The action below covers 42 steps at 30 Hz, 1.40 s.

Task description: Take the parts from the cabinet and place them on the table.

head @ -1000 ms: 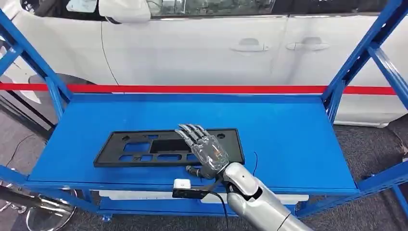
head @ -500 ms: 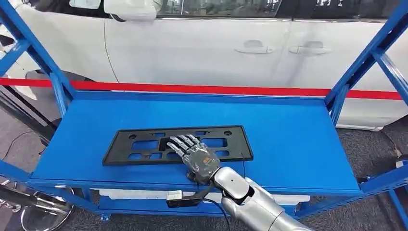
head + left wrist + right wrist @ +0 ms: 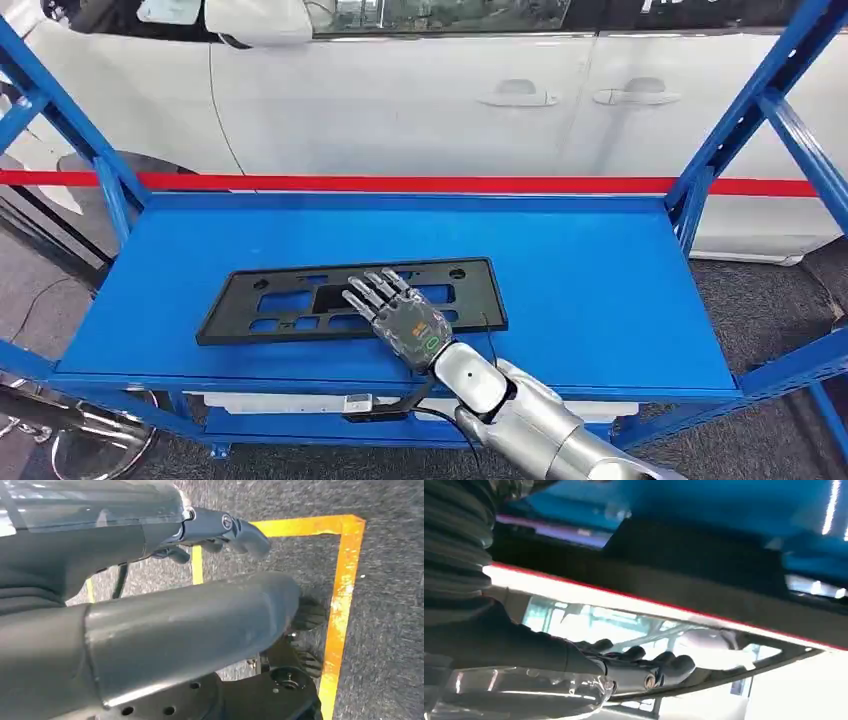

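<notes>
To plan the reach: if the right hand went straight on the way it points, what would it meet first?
The right hand already lies over the black panel; beyond it, probably bare blue shelf, though depth is unclear.

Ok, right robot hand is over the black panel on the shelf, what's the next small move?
Probably close the right robot hand around the black panel's near edge: its fingers already reach out above the panel, which lies flat on the blue shelf.

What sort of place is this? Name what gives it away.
Probably a car plant or vehicle workshop: a white car stands behind a blue steel rack, a black plastic panel lies on the shelf under the right hand, and yellow floor tape marks a bay.
</notes>
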### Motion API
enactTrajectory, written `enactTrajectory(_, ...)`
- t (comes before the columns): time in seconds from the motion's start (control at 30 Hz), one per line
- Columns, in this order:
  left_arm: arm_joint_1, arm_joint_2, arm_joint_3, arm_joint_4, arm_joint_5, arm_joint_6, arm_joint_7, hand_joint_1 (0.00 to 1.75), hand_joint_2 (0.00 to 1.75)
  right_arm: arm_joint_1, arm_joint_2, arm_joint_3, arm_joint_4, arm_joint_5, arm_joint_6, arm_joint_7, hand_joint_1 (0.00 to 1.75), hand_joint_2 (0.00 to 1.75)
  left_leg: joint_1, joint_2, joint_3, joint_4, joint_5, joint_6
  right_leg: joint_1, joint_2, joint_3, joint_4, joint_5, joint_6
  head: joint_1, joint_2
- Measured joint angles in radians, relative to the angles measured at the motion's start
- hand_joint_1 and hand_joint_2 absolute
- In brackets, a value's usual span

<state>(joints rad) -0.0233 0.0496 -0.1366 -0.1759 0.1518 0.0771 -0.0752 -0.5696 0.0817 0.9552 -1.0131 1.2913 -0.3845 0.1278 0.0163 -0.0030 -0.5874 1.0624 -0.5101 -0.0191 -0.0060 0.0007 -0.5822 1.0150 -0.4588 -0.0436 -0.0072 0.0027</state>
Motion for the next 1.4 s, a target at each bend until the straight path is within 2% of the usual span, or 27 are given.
enactTrajectory(0.07, -0.002, 0.003, 0.0, 0.0, -0.005, 0.0, -0.001, 0.0, 0.0, -0.015, 0.025, 0.0, 0.038, 0.019, 0.023, 0.018, 0.0, 1.75, 0.002, 0.0, -0.08, 0.172, -0.084, -0.009, 0.002, 0.0, -0.003, 0.001, 0.0, -0.002, 0.0, 0.0)
enactTrajectory(0.1, -0.001, 0.004, 0.0, 0.0, -0.006, -0.002, -0.001, 0.0, 0.0, -0.024, 0.037, 0.001, 0.057, 0.024, 0.036, 0.027, 0.0, 1.75, 0.002, 0.0, -0.116, 0.248, -0.111, -0.012, 0.003, 0.0, -0.004, 0.002, 0.0, -0.002, 0.0, 0.0)
enactTrajectory(0.13, 0.0, 0.004, -0.001, 0.0, -0.007, -0.003, -0.001, 0.0, 0.0, -0.033, 0.048, 0.001, 0.075, 0.029, 0.049, 0.035, 0.0, 1.75, 0.002, 0.0, -0.132, 0.277, -0.109, -0.012, 0.003, 0.0, -0.004, 0.003, -0.001, -0.003, 0.0, 0.0)
enactTrajectory(0.17, 0.001, 0.005, -0.001, 0.0, -0.008, -0.004, -0.001, 0.0, 0.0, -0.046, 0.06, 0.001, 0.096, 0.032, 0.064, 0.04, 0.0, 1.75, 0.001, 0.0, -0.123, 0.254, -0.082, -0.01, 0.003, 0.0, -0.003, 0.005, -0.002, -0.004, 0.0, 0.0)
enactTrajectory(0.2, 0.0, 0.005, -0.002, 0.0, -0.008, -0.004, -0.001, 0.0, 0.0, -0.058, 0.074, 0.001, 0.115, 0.033, 0.074, 0.046, 0.0, 1.75, 0.001, 0.0, -0.09, 0.185, -0.037, -0.008, 0.003, 0.002, -0.001, 0.006, -0.003, -0.004, 0.0, 0.0)
enactTrajectory(0.27, -0.002, 0.008, -0.002, 0.0, -0.011, -0.004, -0.001, 0.0, 0.0, -0.078, 0.094, 0.001, 0.14, 0.037, 0.084, 0.048, 0.0, 1.75, 0.001, 0.0, 0.007, -0.012, 0.053, 0.003, 0.004, 0.004, 0.004, 0.008, -0.006, 0.0, 0.0, 0.0)
enactTrajectory(0.33, -0.005, 0.011, -0.003, 0.0, -0.011, -0.004, -0.001, 0.0, 0.0, -0.089, 0.104, 0.001, 0.16, 0.038, 0.084, 0.05, 0.0, 1.75, -0.007, 0.0, 0.027, -0.062, 0.048, 0.013, 0.01, 0.005, 0.0, 0.01, -0.008, 0.008, 0.0, 0.0)
enactTrajectory(0.37, -0.006, 0.011, -0.003, 0.0, -0.012, -0.004, -0.001, 0.0, 0.0, -0.094, 0.109, 0.001, 0.171, 0.038, 0.088, 0.051, 0.28, 1.75, -0.009, -0.001, 0.025, -0.06, 0.049, 0.015, 0.009, 0.005, -0.001, 0.01, -0.006, 0.013, 0.0, 0.0)
enactTrajectory(0.4, -0.004, 0.012, -0.004, 0.0, -0.012, -0.004, -0.001, 0.0, 0.0, -0.099, 0.114, 0.002, 0.181, 0.038, 0.102, 0.056, 1.54, 1.75, -0.011, -0.002, 0.025, -0.059, 0.049, 0.018, 0.007, 0.005, 0.0, 0.007, -0.004, 0.018, 0.0, 0.0)
enactTrajectory(0.43, -0.003, 0.012, -0.005, 0.0, -0.013, -0.005, -0.001, 0.0, 0.0, -0.106, 0.122, 0.002, 0.192, 0.038, 0.119, 0.059, 1.71, 1.75, -0.009, -0.002, 0.026, -0.064, 0.053, 0.024, 0.008, 0.005, 0.001, 0.005, -0.002, 0.023, 0.0, 0.0)
enactTrajectory(0.5, -0.005, 0.012, -0.008, 0.0, -0.016, -0.007, -0.002, 0.0, 0.0, -0.124, 0.133, 0.002, 0.222, 0.029, 0.161, 0.069, 1.75, 1.75, 0.003, 0.003, 0.031, -0.078, 0.063, 0.037, 0.011, 0.004, -0.007, 0.033, -0.031, 0.033, 0.001, 0.0)
enactTrajectory(0.6, -0.006, 0.012, -0.008, 0.0, -0.018, -0.01, -0.005, 0.0, 0.0, -0.146, 0.154, 0.002, 0.287, 0.01, 0.183, 0.078, 1.75, 1.75, 0.002, 0.003, 0.023, -0.077, 0.065, 0.041, 0.002, 0.004, -0.115, 0.265, -0.151, 0.044, 0.0, 0.0)
enactTrajectory(0.63, -0.006, 0.012, -0.009, 0.0, -0.019, -0.011, -0.005, 0.0, 0.0, -0.151, 0.159, 0.002, 0.302, 0.007, 0.185, 0.078, 1.75, 1.75, 0.002, 0.004, 0.022, -0.076, 0.065, 0.041, 0.001, 0.004, -0.138, 0.314, -0.161, 0.047, 0.0, 0.0)
enactTrajectory(0.7, -0.006, 0.012, -0.009, 0.0, -0.019, -0.013, -0.006, 0.0, 0.0, -0.16, 0.165, 0.002, 0.328, 0.003, 0.188, 0.079, 1.75, 1.75, 0.003, 0.003, 0.023, -0.074, 0.065, 0.041, -0.002, 0.003, -0.116, 0.271, -0.113, 0.047, 0.0, 0.0)
enactTrajectory(0.77, -0.007, 0.012, -0.009, 0.0, -0.019, -0.016, -0.007, 0.0, 0.0, -0.175, 0.174, 0.002, 0.346, 0.0, 0.19, 0.079, 1.75, 1.75, 0.002, 0.001, 0.029, -0.073, 0.062, 0.037, -0.002, 0.002, -0.027, 0.099, -0.024, 0.04, 0.0, 0.0)
enactTrajectory(0.8, -0.007, 0.012, -0.009, 0.0, -0.019, -0.017, -0.008, 0.0, 0.0, -0.178, 0.177, 0.002, 0.357, -0.002, 0.193, 0.079, 1.75, 1.75, 0.002, 0.001, 0.029, -0.072, 0.061, 0.034, 0.0, 0.001, 0.008, 0.022, -0.008, 0.033, 0.0, 0.0)
enactTrajectory(0.9, -0.006, 0.012, -0.009, 0.0, -0.019, -0.018, -0.01, 0.0, 0.0, -0.183, 0.181, 0.002, 0.372, -0.003, 0.19, 0.078, 1.75, 1.75, -0.004, -0.001, 0.02, -0.068, 0.061, 0.016, 0.006, 0.004, 0.006, 0.008, -0.014, 0.024, 0.0, 0.0)
enactTrajectory(0.97, -0.007, 0.013, -0.009, 0.0, -0.018, -0.019, -0.013, 0.0, 0.0, -0.188, 0.188, 0.002, 0.379, -0.004, 0.19, 0.078, 1.75, 1.75, -0.001, -0.001, 0.02, -0.067, 0.057, 0.004, 0.001, 0.003, 0.01, -0.003, -0.007, 0.009, 0.0, 0.0)
enactTrajectory(1.03, -0.007, 0.012, -0.01, 0.0, -0.016, -0.025, -0.02, 0.0, 0.0, -0.195, 0.193, 0.002, 0.385, -0.006, 0.191, 0.077, 1.75, 1.75, 0.001, 0.0, -0.01, 0.006, 0.006, -0.004, -0.002, 0.0, 0.012, -0.006, -0.005, -0.002, 0.0, 0.0)
enactTrajectory(1.07, -0.007, 0.013, -0.01, 0.0, -0.015, -0.027, -0.026, 0.0, 1.75, -0.195, 0.195, 0.002, 0.389, -0.007, 0.192, 0.076, 1.75, 1.75, 0.002, 0.0, -0.048, 0.089, -0.036, -0.008, -0.001, -0.002, 0.011, -0.006, -0.005, -0.002, 0.0, 0.0)
enactTrajectory(1.13, -0.003, 0.013, -0.01, 0.0, -0.014, -0.037, -0.039, 0.0, 1.75, -0.195, 0.194, 0.002, 0.396, -0.01, 0.193, 0.073, 1.75, 1.75, 0.003, 0.0, -0.12, 0.238, -0.089, -0.014, 0.001, -0.003, 0.01, -0.004, -0.006, -0.003, 0.0, 0.0)
enactTrajectory(1.17, -0.001, 0.013, -0.01, 0.0, -0.014, -0.042, -0.046, 0.0, 1.75, -0.195, 0.194, 0.002, 0.397, -0.011, 0.193, 0.071, 1.75, 1.75, 0.003, 0.0, -0.131, 0.255, -0.081, -0.015, 0.001, -0.002, 0.01, -0.003, -0.006, -0.003, 0.0, 0.0)
enactTrajectory(1.2, 0.0, 0.013, -0.01, 0.0, -0.014, -0.047, -0.055, 0.0, 1.75, -0.196, 0.194, 0.002, 0.399, -0.013, 0.193, 0.068, 1.75, 1.75, 0.004, 0.0, -0.118, 0.224, -0.051, -0.014, 0.001, -0.002, 0.012, -0.002, -0.008, -0.004, 0.0, 0.0)
enactTrajectory(1.27, -0.001, 0.014, -0.01, 0.0, -0.016, -0.068, -0.081, 0.0, 1.75, -0.199, 0.195, 0.002, 0.401, -0.02, 0.193, 0.066, 1.75, 1.75, 0.004, 0.001, -0.034, 0.046, 0.049, -0.01, 0.0, -0.001, 0.018, 0.003, -0.014, 0.001, 0.0, 0.0)
enactTrajectory(1.3, -0.001, 0.014, -0.01, 0.0, -0.016, -0.077, -0.091, 0.0, 1.75, -0.2, 0.195, 0.002, 0.401, -0.025, 0.193, 0.066, 1.75, 1.75, 0.005, 0.001, 0.003, -0.035, 0.073, -0.006, 0.0, -0.001, 0.019, 0.006, -0.018, 0.005, 0.0, 0.0)
enactTrajectory(1.33, -0.002, 0.014, -0.01, 0.0, -0.018, -0.083, -0.097, 0.0, 1.75, -0.202, 0.195, 0.002, 0.402, -0.027, 0.193, 0.065, 1.75, 1.75, -0.003, 0.0, 0.018, -0.055, 0.055, -0.004, 0.009, 0.001, 0.015, 0.011, -0.022, 0.01, 0.0, 0.0)
enactTrajectory(1.4, -0.002, 0.014, -0.01, 0.0, -0.018, -0.095, -0.1, 0.0, 1.75, -0.206, 0.195, 0.002, 0.403, -0.035, 0.188, 0.065, 1.75, 1.75, -0.005, -0.001, 0.013, -0.055, 0.055, 0.008, 0.006, 0.005, 0.011, 0.01, -0.018, 0.019, 0.0, 0.0)
